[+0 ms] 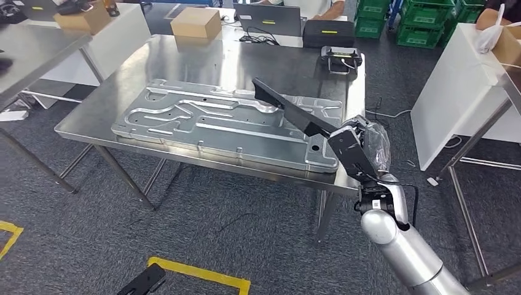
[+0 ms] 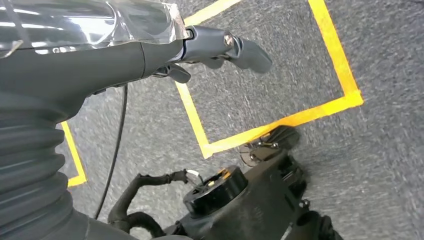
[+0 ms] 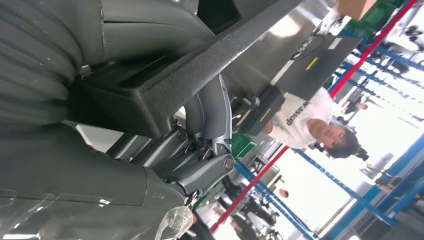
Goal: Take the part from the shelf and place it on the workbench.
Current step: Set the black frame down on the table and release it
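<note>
The right hand [image 1: 359, 147] grips the part [image 1: 295, 110], a long black bar, by its near end. The bar slants up and to the far left, held above the right end of the workbench [image 1: 203, 58]. The right wrist view shows the fingers [image 3: 210, 115] wrapped under the bar. The left hand [image 2: 220, 47] hangs over the floor, holds nothing, and its fingers lie loosely extended.

Progress: the part is already off the shelf and carried to the bench. Remaining steps appear to be lowering, setting down and release.

Room: a large metal plate [image 1: 227, 120] covers most of the near half of the bench top, directly under the bar. Bare surface lies beyond it, toward the far edge, where a box [image 1: 196, 23] and a black device [image 1: 340, 59] stand. The hand sits just off the near right corner, so lowering must keep wrist and bar clear of that edge and of the plate's raised ribs.
</note>
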Motion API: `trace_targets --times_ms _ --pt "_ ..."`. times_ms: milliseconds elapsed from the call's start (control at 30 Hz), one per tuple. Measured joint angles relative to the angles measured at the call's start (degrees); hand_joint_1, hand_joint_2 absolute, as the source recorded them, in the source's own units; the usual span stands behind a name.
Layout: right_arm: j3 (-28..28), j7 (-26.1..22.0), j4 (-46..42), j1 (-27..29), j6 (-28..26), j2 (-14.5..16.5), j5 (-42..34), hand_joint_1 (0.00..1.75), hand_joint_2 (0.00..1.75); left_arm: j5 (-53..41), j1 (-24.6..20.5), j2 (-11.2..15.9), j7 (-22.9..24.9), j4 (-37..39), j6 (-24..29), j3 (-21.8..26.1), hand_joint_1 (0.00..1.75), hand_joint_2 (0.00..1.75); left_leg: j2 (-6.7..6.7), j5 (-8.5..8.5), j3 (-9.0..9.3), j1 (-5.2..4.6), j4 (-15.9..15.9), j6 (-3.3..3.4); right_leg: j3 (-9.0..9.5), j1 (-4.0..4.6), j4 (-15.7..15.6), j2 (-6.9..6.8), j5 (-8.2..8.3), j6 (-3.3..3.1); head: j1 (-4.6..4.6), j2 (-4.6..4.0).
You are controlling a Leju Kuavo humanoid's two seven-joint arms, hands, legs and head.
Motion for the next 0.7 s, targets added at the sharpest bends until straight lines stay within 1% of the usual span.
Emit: trace_targets --times_ms 33,67,133,167,200,233,267,300,333,367,400,433,467,500,533,567,600,633,667,700 --pt "0.0 0.0 0.0 -0.1 0.0 0.1 0.0 1.75 1.75 0.1 0.0 0.0 0.0 0.1 0.0 0.1 0.0 1.75 0.51 -1.04 -0.67 0.12 2.0 -0.05 0.2 -0.15 -0.1 -0.92 0.28 -0.3 -0.07 -0.01" --pt "0.0 -0.1 -0.1 -0.3 0.0 0.2 0.0 1.75 1.75 0.2 0.0 0.0 0.0 0.2 0.1 0.1 0.0 1.75 1.21 -2.75 -2.18 0.19 5.3 -0.11 0.2 -0.24 -0.2 -1.84 0.62 -0.53 -0.14 -0.01" --pt "-0.1 -0.2 -0.4 -0.8 0.0 0.4 0.0 1.75 1.75 0.3 0.0 0.0 0.0 0.4 0.2 0.1 0.0 1.75 2.01 -6.64 -6.61 0.3 13.7 -0.28 -0.02 -0.17 -0.1 -2.8 0.68 -0.73 -0.23 -0.01" --pt "-0.1 -0.2 -0.6 -1.0 -0.1 0.5 0.0 1.75 1.75 0.3 0.0 0.0 0.0 0.5 0.3 0.2 0.0 1.75 2.18 -7.67 -8.25 0.31 16.8 -0.3 -0.1 -0.09 -0.1 -3.24 0.64 -0.75 -0.23 0.0" --pt "-0.1 -0.3 -0.8 -1.1 -0.1 0.6 0.0 1.75 1.75 0.5 0.1 0.0 0.0 0.8 0.4 0.3 0.0 1.75 2.32 -7.67 -8.68 0.28 17.8 -0.18 -0.04 0.04 -0.1 -3.64 0.58 -0.77 -0.22 0.0" --pt "-0.2 -0.3 -0.9 -1.2 -0.2 0.6 0.1 1.75 1.75 0.6 0.1 0.0 0.0 1.0 0.6 0.3 0.0 1.75 2.52 -6.7 -7.86 0.19 16.4 0.14 0.1 0.17 -0.1 -4.0 0.51 -0.79 -0.22 0.0" --pt "-0.3 -0.3 -1.0 -1.4 -0.3 0.7 0.1 1.75 1.75 0.8 0.2 0.0 0.0 1.2 0.7 0.4 0.0 1.75 3.2 -5.17 -5.94 0.0 12.9 0.65 0.27 0.3 -0.1 -4.28 0.44 -0.81 -0.23 0.0" --pt "-0.4 -0.3 -1.1 -1.8 -0.3 0.7 0.1 1.75 1.75 0.9 0.2 0.0 0.0 1.3 0.9 0.4 0.0 1.75 5.31 -3.78 -3.51 -0.38 8.5 1.36 0.46 0.45 -0.2 -4.45 0.37 -0.82 -0.23 0.0" --pt "-0.5 -0.3 -1.2 -2.3 -0.4 0.8 0.1 1.75 1.75 1.0 0.1 0.0 0.0 1.3 1.0 0.4 0.0 1.75 8.03 -2.83 -1.5 -0.75 4.6 1.85 0.84 0.7 -0.2 -4.51 0.07 -0.61 -0.21 0.0" --pt "-0.7 -0.2 -1.4 -2.8 -0.4 0.8 0.1 1.75 1.75 1.1 -0.1 0.0 0.0 1.4 1.1 0.4 0.0 1.75 10.48 -2.47 0.07 -1.11 1.9 2.14 1.43 0.83 -0.5 -4.6 -0.29 -0.26 -0.18 0.0" --pt "-1.0 -0.2 -1.6 -3.1 -0.4 0.8 0.1 1.75 1.75 1.2 -0.3 0.0 0.0 1.4 1.2 0.3 0.0 1.75 11.94 -2.54 1.05 -1.17 0.3 2.3 2.38 0.77 -0.8 -4.9 -0.27 0.16 -0.17 0.0" --pt "-1.2 -0.1 -1.7 -3.0 -0.5 0.8 0.2 1.75 1.75 1.3 -0.4 0.1 0.0 1.4 1.2 0.3 0.0 1.75 11.62 -2.62 1.7 -1.04 -0.4 2.27 3.22 0.64 -0.7 -5.32 0.25 0.73 -0.17 0.0" --pt "-1.3 -0.1 -1.7 -3.0 -0.5 0.7 0.2 1.75 1.75 1.3 -0.4 0.1 -0.1 1.5 1.2 0.3 0.0 1.75 10.28 -2.59 2.83 -0.9 -1.0 2.43 3.55 0.45 -0.3 -5.85 1.05 1.22 -0.17 0.01" --pt "-1.4 -0.1 -1.7 -3.1 -0.5 0.6 0.2 1.75 1.75 1.4 -0.4 0.0 0.0 1.5 1.2 0.4 0.0 1.75 9.13 -2.52 3.67 -0.66 -1.5 2.69 3.52 0.33 0.5 -5.93 1.51 1.65 -0.12 0.0" --pt "-1.5 0.1 -1.8 -3.2 -0.5 0.5 0.2 1.75 1.75 1.5 -0.3 0.0 0.0 1.6 1.3 0.4 0.0 1.75 8.38 -2.48 4.32 -0.65 -1.8 2.92 2.68 0.39 2.0 -5.53 0.92 2.04 -0.01 0.0" --pt "-1.6 0.2 -1.8 -3.4 -0.5 0.4 0.2 1.75 1.75 1.8 -0.3 0.0 0.0 1.7 1.6 0.4 0.0 1.75 7.96 -2.49 4.71 -0.65 -2.0 3.17 1.33 0.47 4.0 -4.89 -0.86 2.26 0.09 0.01" --pt "-1.7 0.5 -1.8 -3.2 -0.6 0.3 0.1 1.75 1.75 2.2 -0.3 0.0 0.0 1.8 1.8 0.4 0.0 1.75 7.81 -2.59 4.53 -0.63 -2.1 3.3 -0.31 0.47 6.8 -4.16 -3.23 2.38 0.19 0.0" --pt "-1.8 0.7 -1.7 -2.5 -0.7 0.2 0.0 1.75 1.75 2.5 -0.3 0.0 0.0 1.9 2.2 0.3 0.0 1.75 7.55 -2.64 4.36 -0.7 -2.1 3.37 -2.27 0.48 10.0 -3.77 -5.42 2.43 0.24 0.01" --pt "-1.7 1.0 -1.5 -1.5 -0.9 0.0 -0.1 1.75 1.75 2.7 -0.3 0.0 0.0 2.0 2.5 0.3 0.0 1.75 7.1 -2.64 4.08 -0.78 -2.0 3.44 -4.02 0.48 12.7 -3.64 -6.78 2.42 0.26 0.01" --pt "-1.7 1.1 -1.3 -0.5 -1.0 -0.1 0.0 1.75 1.75 2.8 -0.2 0.0 0.0 2.2 2.8 0.3 0.0 1.75 6.42 -2.5 3.77 -0.91 -2.0 3.48 -5.09 0.46 13.9 -3.62 -6.77 2.46 0.31 0.01"
